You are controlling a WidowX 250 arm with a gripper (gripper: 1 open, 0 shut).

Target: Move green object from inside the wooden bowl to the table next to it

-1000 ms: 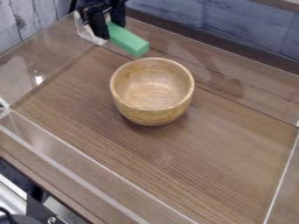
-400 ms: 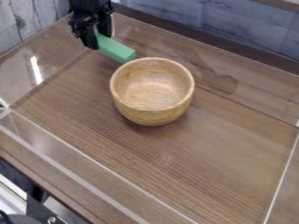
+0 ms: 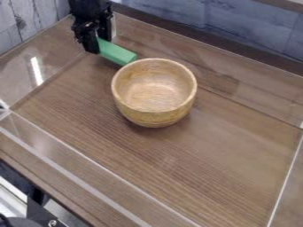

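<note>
The wooden bowl (image 3: 154,91) stands near the middle of the table (image 3: 178,168), and its inside looks empty. The green object (image 3: 119,54) is outside the bowl, just past its upper-left rim and low over the tabletop. I cannot tell whether it touches the wood. My black gripper (image 3: 95,43) points straight down at the block's left end and is shut on that end. The rest of the block sticks out to the right toward the bowl.
Clear acrylic walls (image 3: 42,66) run along the table's edges, close behind and to the left of the gripper. Bare dark wood lies in front of and to the right of the bowl.
The gripper has moved left and down with the green object, from above the bowl's far rim to low beside it. The bowl has not moved.
</note>
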